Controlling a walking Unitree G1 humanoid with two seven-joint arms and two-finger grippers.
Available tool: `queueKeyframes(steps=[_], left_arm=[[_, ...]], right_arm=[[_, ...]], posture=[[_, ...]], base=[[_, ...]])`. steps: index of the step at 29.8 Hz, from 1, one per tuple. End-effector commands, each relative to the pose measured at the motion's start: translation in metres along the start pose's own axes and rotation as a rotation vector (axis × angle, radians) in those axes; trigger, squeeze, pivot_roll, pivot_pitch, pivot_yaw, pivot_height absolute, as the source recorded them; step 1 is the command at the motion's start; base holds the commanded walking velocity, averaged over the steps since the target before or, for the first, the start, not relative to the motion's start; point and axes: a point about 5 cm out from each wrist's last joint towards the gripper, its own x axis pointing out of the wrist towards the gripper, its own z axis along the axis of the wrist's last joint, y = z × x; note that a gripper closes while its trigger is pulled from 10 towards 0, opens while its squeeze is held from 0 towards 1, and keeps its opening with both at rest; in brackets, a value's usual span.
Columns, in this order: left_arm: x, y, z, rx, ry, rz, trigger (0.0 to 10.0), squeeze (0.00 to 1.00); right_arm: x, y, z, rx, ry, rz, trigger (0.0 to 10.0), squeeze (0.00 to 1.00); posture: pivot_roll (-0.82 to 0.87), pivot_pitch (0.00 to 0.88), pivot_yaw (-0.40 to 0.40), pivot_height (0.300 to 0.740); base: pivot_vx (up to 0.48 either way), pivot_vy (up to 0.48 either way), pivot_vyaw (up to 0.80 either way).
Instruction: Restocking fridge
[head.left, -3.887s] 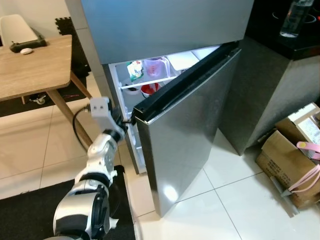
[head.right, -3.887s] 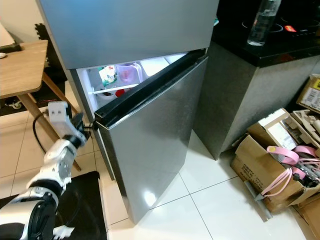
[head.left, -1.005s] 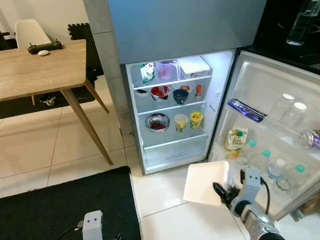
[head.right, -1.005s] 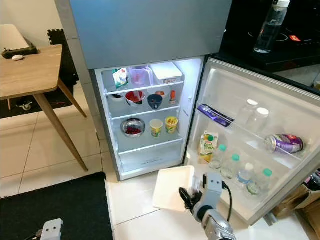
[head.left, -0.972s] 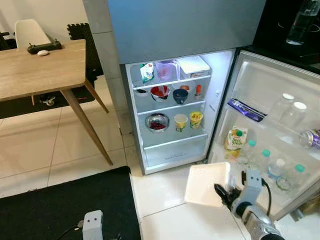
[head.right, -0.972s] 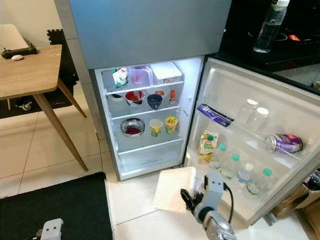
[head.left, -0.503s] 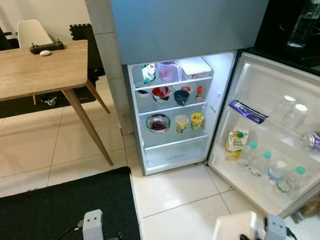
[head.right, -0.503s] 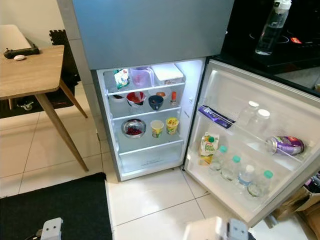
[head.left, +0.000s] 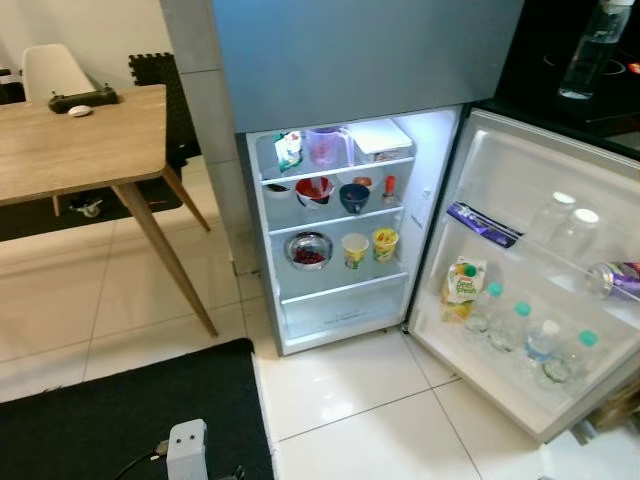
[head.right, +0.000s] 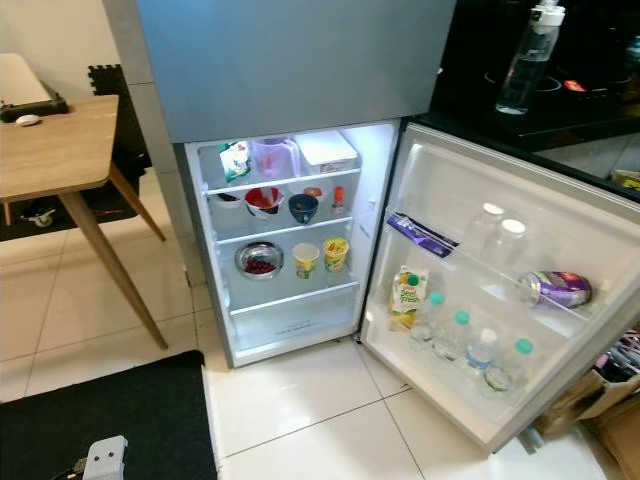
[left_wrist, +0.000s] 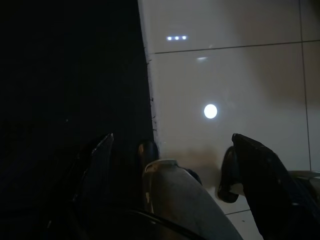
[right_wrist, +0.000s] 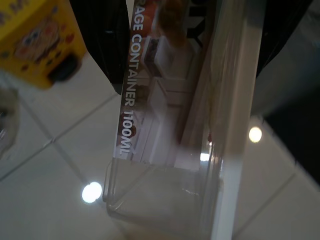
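The fridge (head.left: 350, 55) stands in front of me with its lower door (head.left: 520, 190) swung wide open to the right. Its lit shelves (head.left: 345, 290) hold a pink jug (head.left: 323, 145), a white box (head.left: 378, 140), bowls and cups. In the right wrist view my right gripper (right_wrist: 190, 75) is shut on a clear storage container (right_wrist: 165, 165) with a printed label, held low over the white tiles. My left gripper (left_wrist: 172, 137) hangs open at the edge of the black mat (left_wrist: 70, 75), with nothing between its fingers.
The door racks hold a juice carton (head.left: 460, 288), several bottles (head.left: 520, 325) and a purple can (head.left: 615, 278). A wooden table (head.left: 70, 140) stands at the left, a dark counter (head.right: 560, 110) with a bottle (head.right: 525, 55) at the right. A yellow box (right_wrist: 40, 40) lies near the container.
The fridge door, ajar 3.9 s ago, is fully open. Over the last second my right arm with the white container moved out of the head views. The camera shifted slightly.
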Motion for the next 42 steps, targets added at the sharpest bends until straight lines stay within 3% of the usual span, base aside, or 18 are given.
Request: queueKeyframes(steps=[1,16,32,42], left_arm=[[0.001,-0.001,0.000,0.002,0.002,0.003,10.0,0.00],[0.000,-0.002,-0.004,0.002,0.010,0.001,10.0,0.00],[0.000,-0.004,-0.003,0.010,0.008,-0.007,10.0,0.00],[0.000,-0.005,-0.007,0.018,0.026,-0.001,10.0,0.00]], right_arm=[[0.004,0.011,0.014,-0.004,-0.050,0.040,10.0,0.00],[0.003,0.011,0.005,-0.014,-0.029,0.018,10.0,0.00],[0.004,0.013,0.011,-0.013,-0.048,0.019,10.0,0.00],[0.005,0.014,0.014,-0.013,-0.059,0.024,10.0,0.00]], posture=[[-0.09,0.000,0.002,0.740],[-0.09,0.000,0.008,0.740],[-0.09,0.000,0.007,0.740],[-0.09,0.000,0.005,0.740]], base=[[0.375,0.000,0.00],[0.420,0.000,0.00],[0.454,0.000,0.00],[0.000,0.000,0.00]])
